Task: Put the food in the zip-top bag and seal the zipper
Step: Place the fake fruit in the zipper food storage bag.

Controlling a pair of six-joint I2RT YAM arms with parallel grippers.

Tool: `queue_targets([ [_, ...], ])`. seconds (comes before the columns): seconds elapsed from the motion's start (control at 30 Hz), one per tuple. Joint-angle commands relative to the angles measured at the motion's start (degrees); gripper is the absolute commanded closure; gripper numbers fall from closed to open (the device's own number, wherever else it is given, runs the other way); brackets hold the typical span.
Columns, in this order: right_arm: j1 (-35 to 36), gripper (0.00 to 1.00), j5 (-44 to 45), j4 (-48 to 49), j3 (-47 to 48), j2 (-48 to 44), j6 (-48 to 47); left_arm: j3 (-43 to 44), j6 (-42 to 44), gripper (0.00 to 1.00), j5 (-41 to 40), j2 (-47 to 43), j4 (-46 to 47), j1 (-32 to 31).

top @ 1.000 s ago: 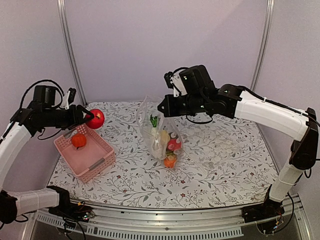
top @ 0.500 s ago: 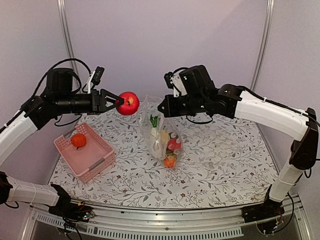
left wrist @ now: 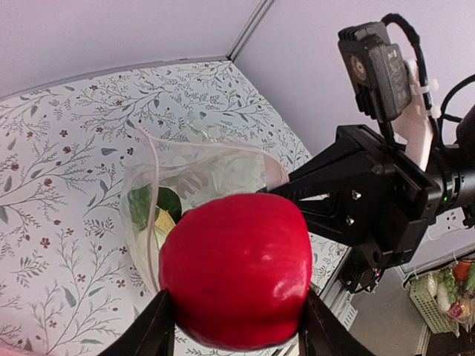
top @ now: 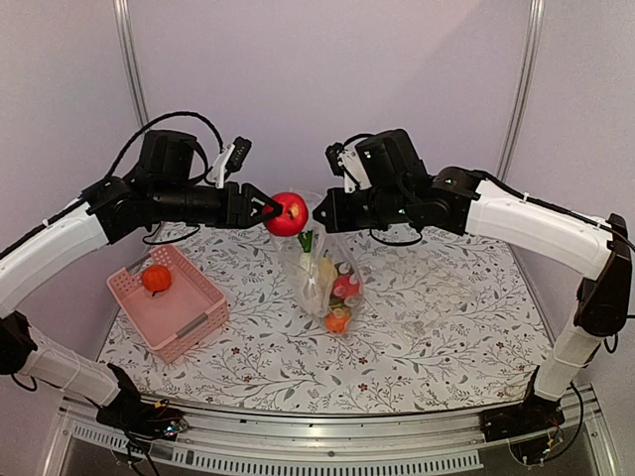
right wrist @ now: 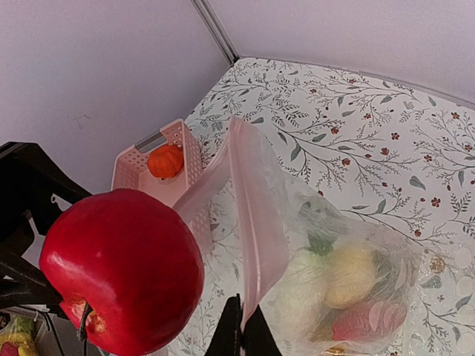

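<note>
Top external: floral tablecloth (top: 446, 327), pale lilac walls (top: 327, 79).

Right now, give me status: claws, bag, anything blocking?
Left claw shut on red apple, at the bag mouth. Right claw pinching zip-top bag rim, holding it open. One orange piece in pink basket. Nothing blocking the mouth.

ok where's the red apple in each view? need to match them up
Top external: red apple at centre, in mid-air, just left of the bag's mouth.
Left wrist: apple fills the lower centre, close to the lens.
Right wrist: apple at lower left, beside the bag's rim.
Shared landmark: the zip-top bag, visible in all three views.
</note>
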Motion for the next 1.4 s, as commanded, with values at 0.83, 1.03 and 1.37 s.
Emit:
queue_targets([
  [0.83,0.4,1.0,-1.0,1.1,1.9,-0.2,-0.8,13.6,0.8,0.5,-23.7,16.6,-9.3,-10.2],
  [1.03,0.4,1.0,-1.0,2.2,1.1,0.0,-0.1,13.0,-0.3,0.49,-23.6,19.3,-6.6,-10.2],
  [1.37,0.4,1.0,-1.4,2.8,0.4,0.2,0.7,11.4,-3.0,0.49,-25.5,22.7,-1.1,-10.0],
])
